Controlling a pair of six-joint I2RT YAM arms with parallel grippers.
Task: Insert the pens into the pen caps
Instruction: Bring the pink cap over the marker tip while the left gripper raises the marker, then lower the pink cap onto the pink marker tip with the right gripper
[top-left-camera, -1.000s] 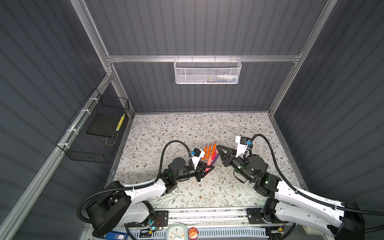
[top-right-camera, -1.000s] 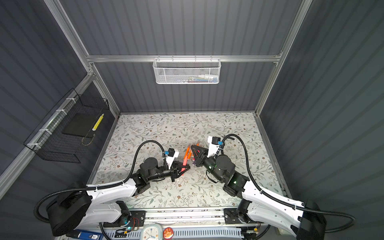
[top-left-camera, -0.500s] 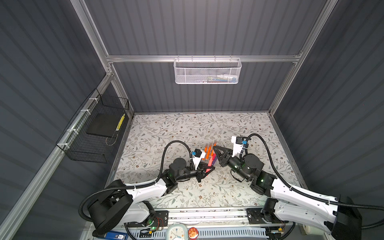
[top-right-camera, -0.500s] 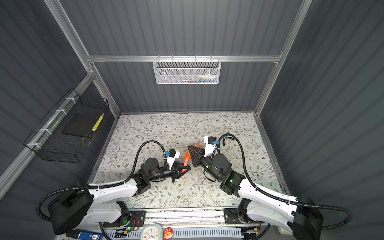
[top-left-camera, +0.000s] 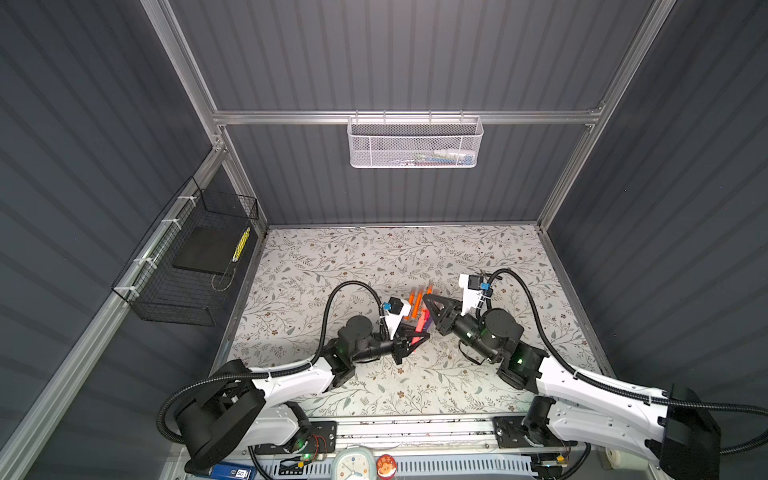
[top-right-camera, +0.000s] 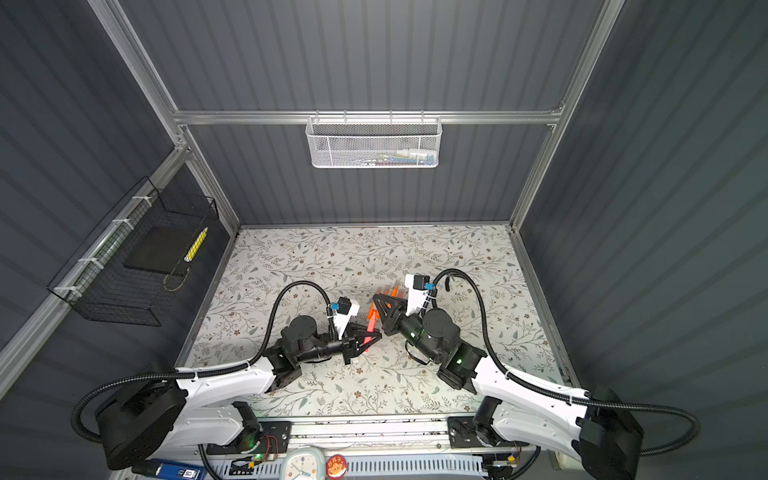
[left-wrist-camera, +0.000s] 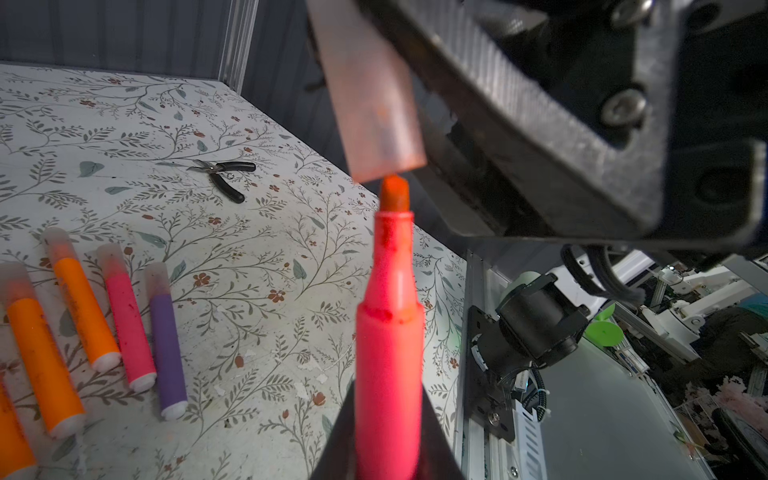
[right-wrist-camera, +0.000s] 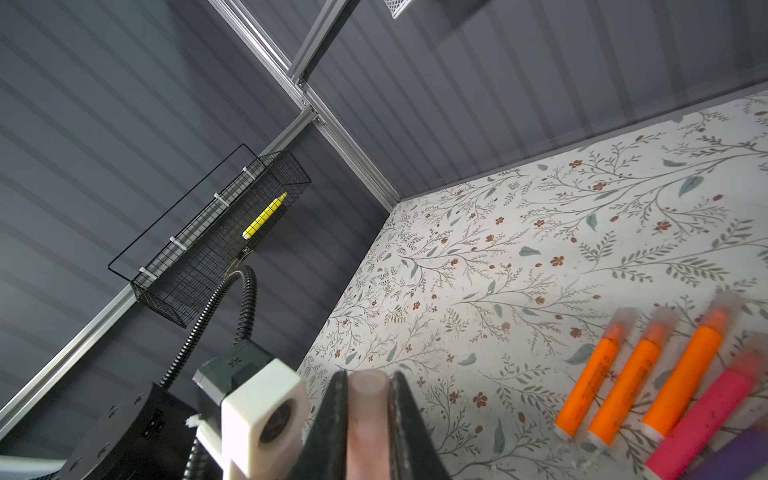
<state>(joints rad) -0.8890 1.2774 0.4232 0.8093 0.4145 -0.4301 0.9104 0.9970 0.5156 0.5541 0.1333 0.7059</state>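
Mid-mat (top-left-camera: 332, 266): left gripper (left-wrist-camera: 388, 399) clamps pink pen (left-wrist-camera: 388, 332), right gripper (right-wrist-camera: 369, 378) clamps cap (left-wrist-camera: 374, 104); tip at cap rim.

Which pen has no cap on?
The red-pink pen in the left hand: its tip is bare, at the mouth of the cap held in the right hand. The five pens on the table all wear caps.

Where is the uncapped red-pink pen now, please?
Left wrist view: the red-pink pen sits in the left gripper mid-table, tip at the mouth of the right gripper's pen cap.
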